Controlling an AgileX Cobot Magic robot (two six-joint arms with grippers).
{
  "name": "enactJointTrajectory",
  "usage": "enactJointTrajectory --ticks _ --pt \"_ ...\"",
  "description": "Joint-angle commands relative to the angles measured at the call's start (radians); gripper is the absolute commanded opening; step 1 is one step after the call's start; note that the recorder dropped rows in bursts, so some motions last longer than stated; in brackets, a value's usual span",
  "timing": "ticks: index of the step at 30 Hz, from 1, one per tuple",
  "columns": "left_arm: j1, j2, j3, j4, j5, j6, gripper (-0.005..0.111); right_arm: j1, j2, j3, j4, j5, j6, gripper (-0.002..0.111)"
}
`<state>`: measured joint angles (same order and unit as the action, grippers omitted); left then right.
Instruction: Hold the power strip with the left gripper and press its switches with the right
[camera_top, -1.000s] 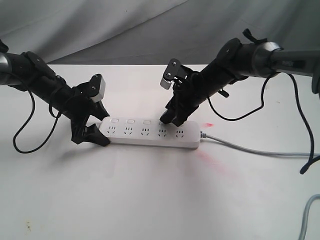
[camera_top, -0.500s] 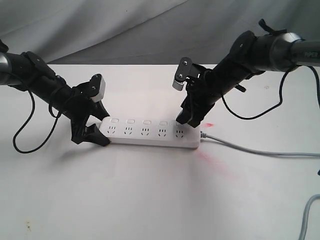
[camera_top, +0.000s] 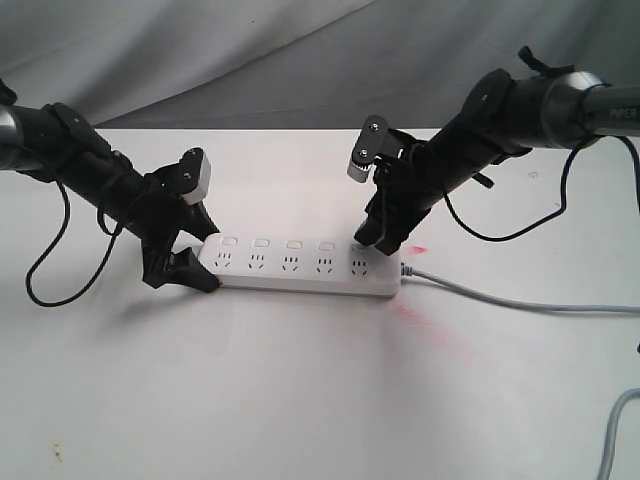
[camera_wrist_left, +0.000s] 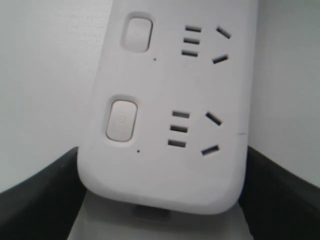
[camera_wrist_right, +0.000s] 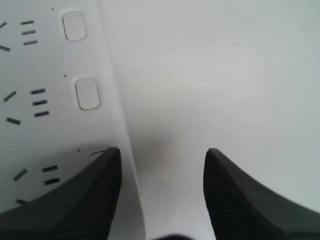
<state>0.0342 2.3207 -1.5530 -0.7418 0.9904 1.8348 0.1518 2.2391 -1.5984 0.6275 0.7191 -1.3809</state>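
One finger (camera_wrist_right: 85, 195) of the part-open right claw (camera_top: 378, 240) covers the end switch (camera_wrist_right: 97, 154); off-centre pressing could tip the power strip (camera_top: 300, 268), though the left claw (camera_top: 203, 256) clamps its end.

so the left gripper (camera_top: 200, 256) sits low with jaws clamped on the power strip (camera_top: 300, 268) end, right gripper (camera_top: 377, 239) tilts steeply down, jaws part open

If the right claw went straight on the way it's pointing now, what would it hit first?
Most likely the power strip at its cord end: one finger of the right claw hangs over the end switch, the other over bare table. Height is hard to judge.
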Motion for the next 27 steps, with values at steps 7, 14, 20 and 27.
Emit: enactJointTrajectory --ticks 7,14,20,27 --pt "-0.003 0.03 0.017 0.049 0.004 -0.021 0.064 0.01 0.04 0.007 0.004 0.026 -0.023 0.048" --pt "-0.003 0.03 0.017 0.049 0.004 -0.021 0.064 0.012 0.059 0.007 0.004 0.028 -0.025 0.048" --pt "-0.003 0.03 0.017 0.049 0.004 -0.021 0.064 0.008 0.07 0.007 0.001 0.029 -0.025 0.048" --pt "-0.003 0.03 0.017 0.049 0.004 -0.021 0.064 0.0 0.07 0.014 -0.032 0.032 -0.025 0.048"
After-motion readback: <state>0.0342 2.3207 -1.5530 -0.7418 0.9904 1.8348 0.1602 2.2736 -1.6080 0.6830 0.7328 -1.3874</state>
